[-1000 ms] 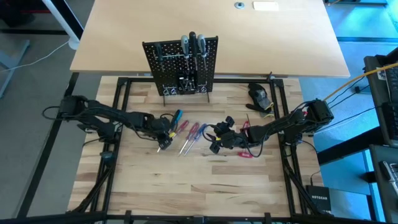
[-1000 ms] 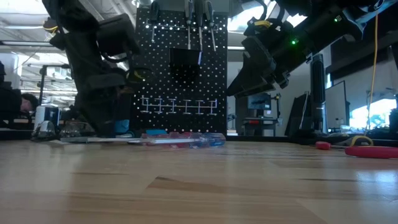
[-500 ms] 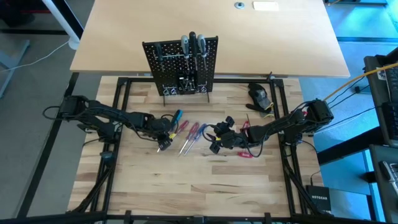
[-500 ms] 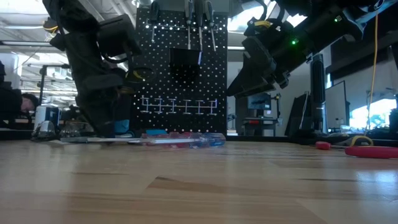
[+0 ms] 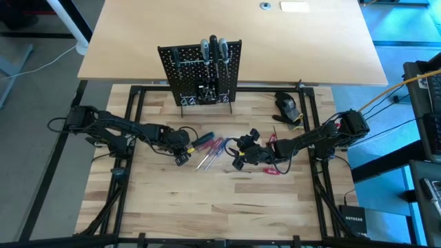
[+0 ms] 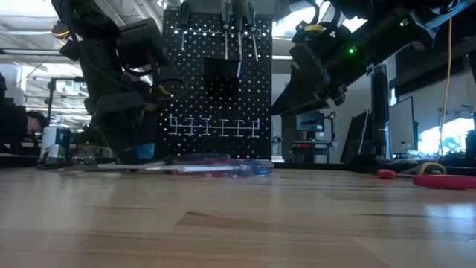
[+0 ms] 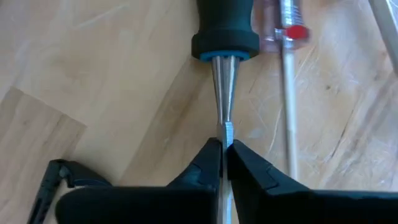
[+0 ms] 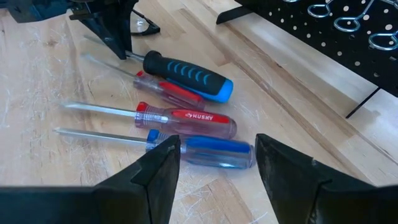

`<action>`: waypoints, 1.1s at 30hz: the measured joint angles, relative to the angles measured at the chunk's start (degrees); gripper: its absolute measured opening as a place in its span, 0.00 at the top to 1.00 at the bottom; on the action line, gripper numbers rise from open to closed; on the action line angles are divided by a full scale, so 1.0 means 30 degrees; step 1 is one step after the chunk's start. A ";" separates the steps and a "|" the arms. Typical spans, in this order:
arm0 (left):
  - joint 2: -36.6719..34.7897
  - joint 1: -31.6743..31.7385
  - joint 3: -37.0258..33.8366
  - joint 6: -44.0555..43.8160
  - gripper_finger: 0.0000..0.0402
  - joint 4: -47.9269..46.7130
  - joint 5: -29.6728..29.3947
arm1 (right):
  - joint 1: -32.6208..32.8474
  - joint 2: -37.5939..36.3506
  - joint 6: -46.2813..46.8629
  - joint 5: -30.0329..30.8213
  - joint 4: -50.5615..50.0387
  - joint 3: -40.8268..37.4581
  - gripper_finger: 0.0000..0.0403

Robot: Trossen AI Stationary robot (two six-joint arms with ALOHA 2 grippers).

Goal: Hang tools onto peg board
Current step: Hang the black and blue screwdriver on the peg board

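The black peg board (image 5: 201,72) stands upright at the far middle, with some tools hanging on it. Several screwdrivers lie side by side on the wooden table: one with a black and blue handle (image 5: 202,140), a red Husky one (image 8: 186,116) and a clear blue one (image 8: 214,153). My left gripper (image 5: 181,156) is down at the table, shut on the black-and-blue screwdriver. My right gripper (image 5: 240,152) hovers open just right of the screwdrivers, nothing between its fingers (image 8: 163,163). Red-handled tools (image 5: 273,166) lie beneath the right arm. My left gripper pinches the silver shaft (image 7: 225,132) of the black-and-blue screwdriver between its two fingers, near the handle and away from the tip end. The fingers slant down from the table's left. The shaft runs on from between them toward the right, low over the table.
A dark rounded lump (image 5: 287,105) sits at the far right of the table. Black frame rails (image 5: 131,117) border the work area. Bare wood (image 5: 207,200) stretches along the near side. A person (image 6: 18,126) shows in the room beyond.
My left gripper has shut on the black-and-blue screwdriver's shaft. The screwdriver has turned about: its handle has swung toward the other screwdrivers and now points more toward the table's right edge.
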 joint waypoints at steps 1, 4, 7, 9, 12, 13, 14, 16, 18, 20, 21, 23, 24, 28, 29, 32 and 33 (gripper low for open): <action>0.0000 -0.0004 0.0000 0.0011 0.98 0.0000 -0.0133 | -0.0007 0.0000 0.0006 0.0000 0.0000 0.0000 0.48; 0.0000 -0.0011 0.0000 0.0055 0.98 0.0000 -0.0367 | -0.0005 0.0000 0.0007 -0.0007 -0.0002 0.0000 0.48; -0.0029 -0.0011 0.0000 0.0055 0.97 0.0022 -0.0456 | -0.0005 0.0000 0.0007 -0.0005 -0.0007 0.0000 0.48; -0.0136 -0.0023 0.0000 0.0067 0.98 0.0007 -0.0698 | 0.0000 0.0000 0.0006 -0.0007 -0.0007 0.0000 0.48; -0.0536 -0.0021 0.0000 0.0070 0.99 -0.0048 -0.1038 | -0.0001 0.0000 0.0007 -0.0001 -0.0020 0.0000 0.48; -0.0773 -0.0039 0.0000 0.0086 0.99 -0.0070 -0.1067 | -0.0001 0.0000 0.0007 -0.0006 -0.0029 0.0000 0.48; -0.1048 -0.0086 0.0000 0.0084 0.99 -0.0117 -0.1142 | 0.0000 0.0000 0.0002 -0.0007 -0.0022 0.0000 0.48; -0.1821 -0.0262 0.0000 0.0080 0.99 -0.0175 -0.1339 | 0.0000 0.0000 0.0003 -0.0007 -0.0040 0.0000 0.48; -0.2721 -0.0476 0.0000 0.0116 0.99 -0.0168 -0.1484 | 0.0000 0.0000 0.0003 -0.0003 -0.0051 0.0000 0.48; -0.3758 -0.0763 0.0000 0.0345 0.99 -0.0248 -0.1500 | -0.0002 0.0000 -0.0001 -0.0002 -0.0063 0.0000 0.48; -0.4311 -0.0933 0.0000 0.0427 0.99 -0.0245 -0.1528 | -0.0002 0.0000 0.0007 -0.0007 -0.0037 0.0000 0.48; -0.5419 -0.1361 0.0000 0.0622 0.99 -0.0270 -0.1609 | -0.0001 0.0000 0.0006 -0.0016 -0.0048 0.0000 0.48; -0.5984 -0.1588 0.0000 0.0874 0.99 -0.0296 -0.1662 | -0.0007 0.0000 0.0000 -0.0039 -0.0023 0.0000 0.48; -0.8169 -0.2573 0.0000 0.2449 0.99 -0.0448 -0.2240 | 0.0000 0.0000 0.0007 -0.0189 -0.0043 0.0000 0.48; -0.8672 -0.2837 0.0000 0.2864 0.99 -0.0505 -0.2439 | 0.0000 0.0000 0.0006 -0.0189 -0.0017 0.0000 0.48; -1.0048 -0.3626 0.0000 0.3472 0.99 -0.0494 -0.3233 | -0.0002 0.0000 0.0007 -0.0204 -0.0015 0.0000 0.48; -1.0433 -0.3864 0.0000 0.3576 0.99 -0.0407 -0.3586 | 0.0000 0.0000 0.0007 -0.0219 -0.0037 0.0000 0.48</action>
